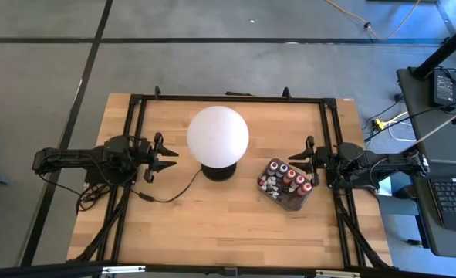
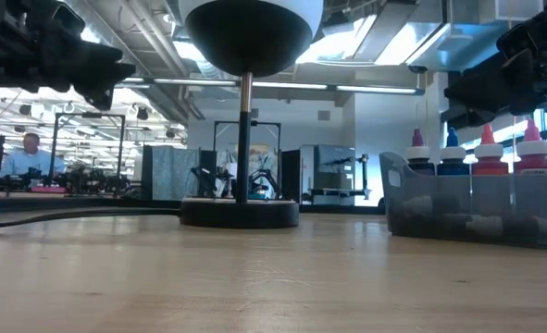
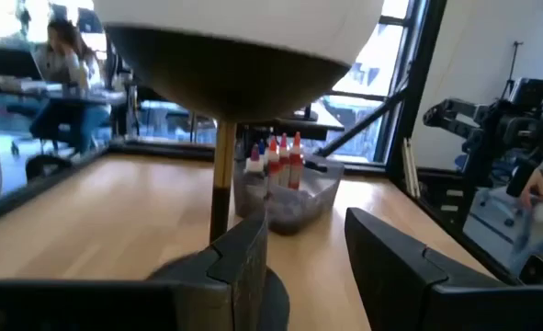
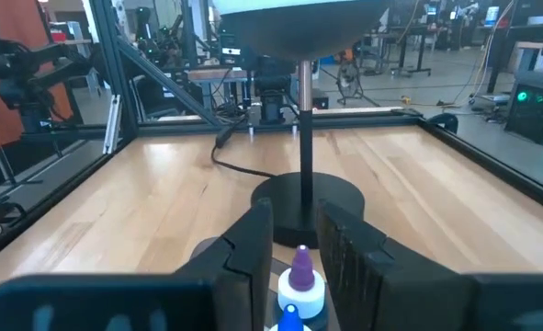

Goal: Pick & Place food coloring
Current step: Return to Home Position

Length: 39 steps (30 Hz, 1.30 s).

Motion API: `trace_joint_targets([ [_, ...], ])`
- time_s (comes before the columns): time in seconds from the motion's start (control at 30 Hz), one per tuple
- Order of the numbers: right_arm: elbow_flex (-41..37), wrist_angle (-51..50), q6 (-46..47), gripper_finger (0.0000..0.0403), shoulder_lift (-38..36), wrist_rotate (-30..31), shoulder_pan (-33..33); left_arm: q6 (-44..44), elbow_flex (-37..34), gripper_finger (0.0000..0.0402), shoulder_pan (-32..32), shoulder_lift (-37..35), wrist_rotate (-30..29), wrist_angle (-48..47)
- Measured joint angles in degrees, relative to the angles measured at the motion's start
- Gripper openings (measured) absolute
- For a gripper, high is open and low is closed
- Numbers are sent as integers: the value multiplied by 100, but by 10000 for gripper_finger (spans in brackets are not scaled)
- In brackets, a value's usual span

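The food coloring bottles stand upright, packed together in a dark translucent tray on the table's right half; red, blue and purple tips show in the low view and the left wrist view. My right gripper hovers open just beyond the tray's far right corner. In the right wrist view its fingers stand on either side of a purple-tipped bottle below them, touching nothing. My left gripper waits open at the table's left, pointing at the lamp.
A big white globe lamp stands on a round black base mid-table, between the arms. Its cable runs over the wood toward the left arm. A black frame borders the table. Bare wood lies toward the near edge.
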Motion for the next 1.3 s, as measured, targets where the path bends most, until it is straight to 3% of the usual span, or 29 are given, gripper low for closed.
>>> trace_joint_targets([
  [1.3,0,0,-14,92,0,2,0,-62,0,144,-2,0,9,-141],
])
